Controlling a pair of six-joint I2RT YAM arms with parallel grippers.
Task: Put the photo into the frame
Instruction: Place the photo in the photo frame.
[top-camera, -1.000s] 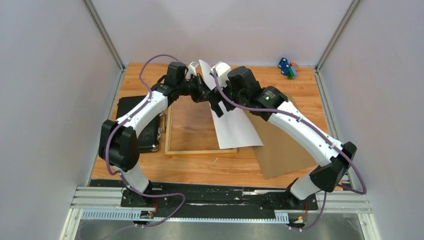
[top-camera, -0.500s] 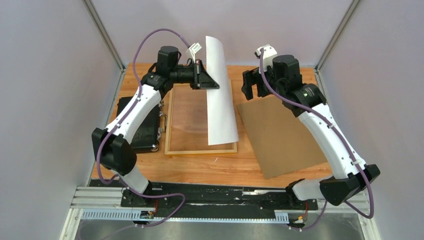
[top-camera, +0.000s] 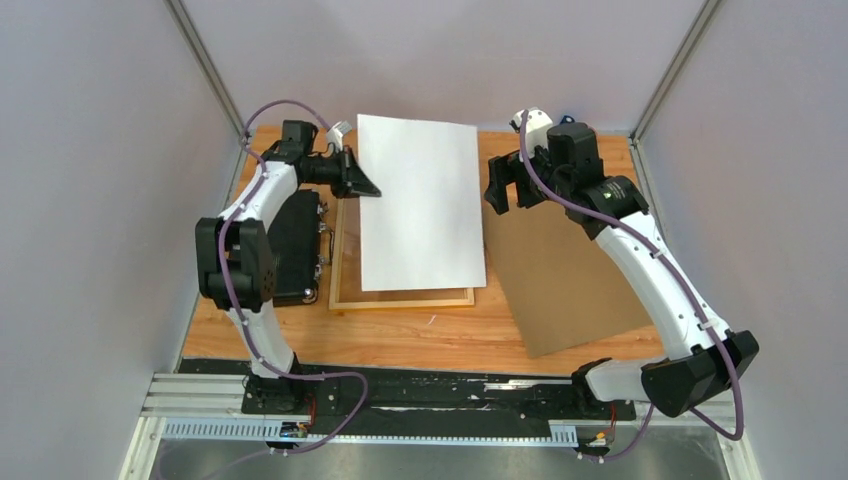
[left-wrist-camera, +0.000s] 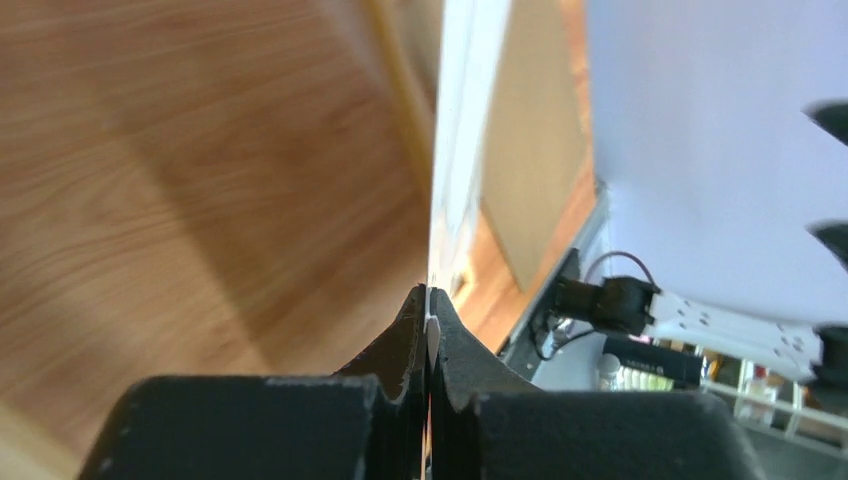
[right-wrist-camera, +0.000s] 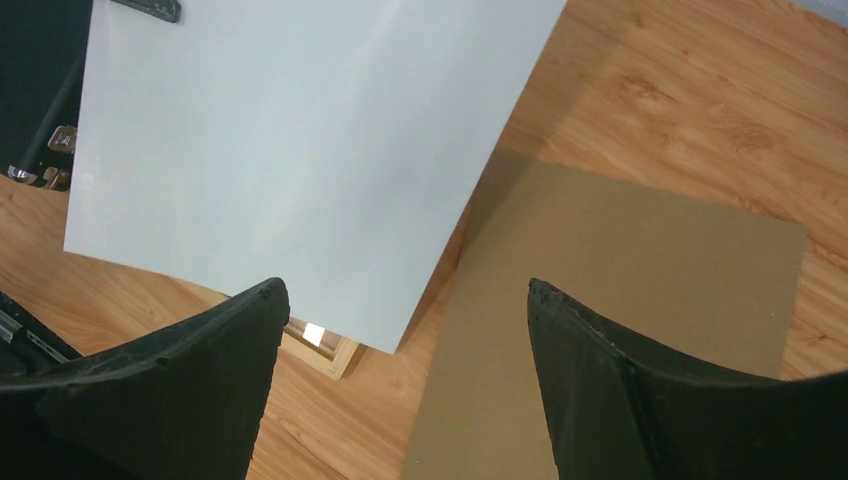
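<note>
— While the left end effector (top-camera: 358, 181) is clamped on the photo (top-camera: 420, 205), can any print be read?
— Only its blank white back shows, spreading rightward from those jaws, over the frame (top-camera: 402, 301) below.
— And the arms?
— The left one folds sharply, wrist turned right. The right arm stretches long, its end effector (top-camera: 508, 192) spread apart, empty, just right of the photo, above the brown board (top-camera: 575, 290).
</note>
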